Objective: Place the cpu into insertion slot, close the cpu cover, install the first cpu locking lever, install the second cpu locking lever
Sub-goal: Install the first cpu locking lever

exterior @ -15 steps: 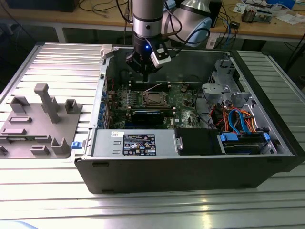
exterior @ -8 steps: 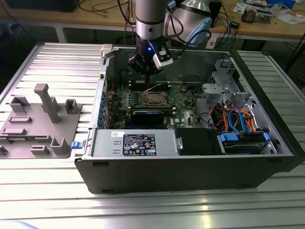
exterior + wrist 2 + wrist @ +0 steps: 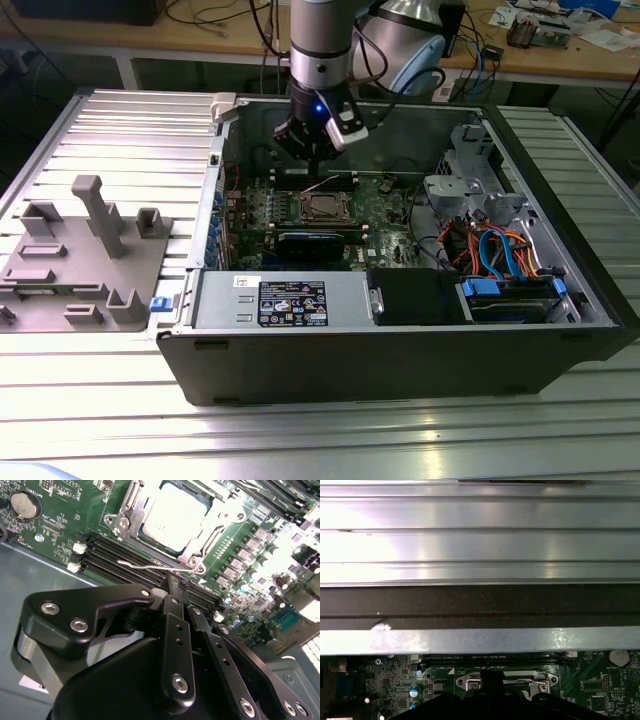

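The cpu [image 3: 172, 515] lies flat in the insertion slot [image 3: 322, 207], its silver-grey top showing through the window of the cpu cover [image 3: 125, 520], which is folded down over it. A thin wire locking lever [image 3: 142, 565] runs along the socket edge closest to my fingers, its hooked end sticking out free. My gripper [image 3: 176, 586] hangs just beside that edge, black fingers [image 3: 172, 625] pressed together with nothing between them. In the exterior view the gripper [image 3: 315, 165] hovers inside the case, behind the socket. The socket [image 3: 502, 680] also appears in the first wrist view.
The green motherboard [image 3: 385, 205] sits in an open black computer case [image 3: 400, 350] on a slatted aluminium table [image 3: 130, 130]. Black memory slots [image 3: 115, 555] run beside the socket. A drive cage and coloured cables [image 3: 495, 250] fill the exterior view's right. A grey fixture [image 3: 85, 250] stands at its left.
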